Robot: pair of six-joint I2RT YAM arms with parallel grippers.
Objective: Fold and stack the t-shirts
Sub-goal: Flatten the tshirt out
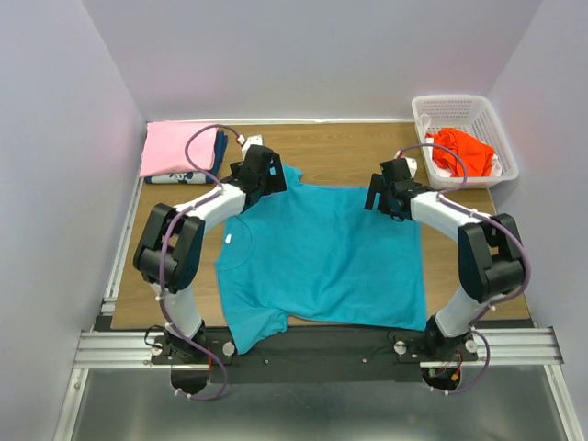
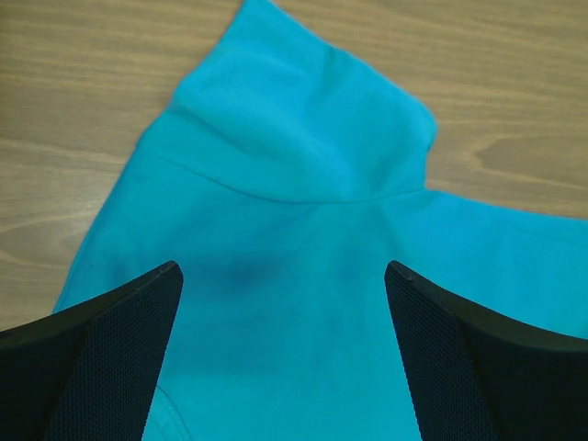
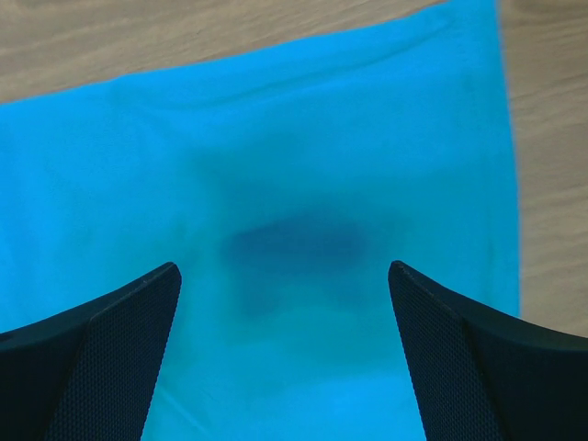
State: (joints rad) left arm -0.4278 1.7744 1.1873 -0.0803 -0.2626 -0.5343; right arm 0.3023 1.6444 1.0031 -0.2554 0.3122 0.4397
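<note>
The teal shirt lay flat on the table. The left gripper, jaws apart, hung over its far sleeve. The right gripper, jaws apart, hung over its far hem corner. A pink shirt lay far left and an orange shirt sat in the basket.

Top cam: left gripper covers pt of teal shirt sleeve under it; right gripper hides hem corner. Dark blue shirt mostly under pink shirt. Wrist cams: fingers cut off at btm.

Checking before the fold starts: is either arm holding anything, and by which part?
Nothing held: left gripper and right gripper hover open above the teal t-shirt.
</note>
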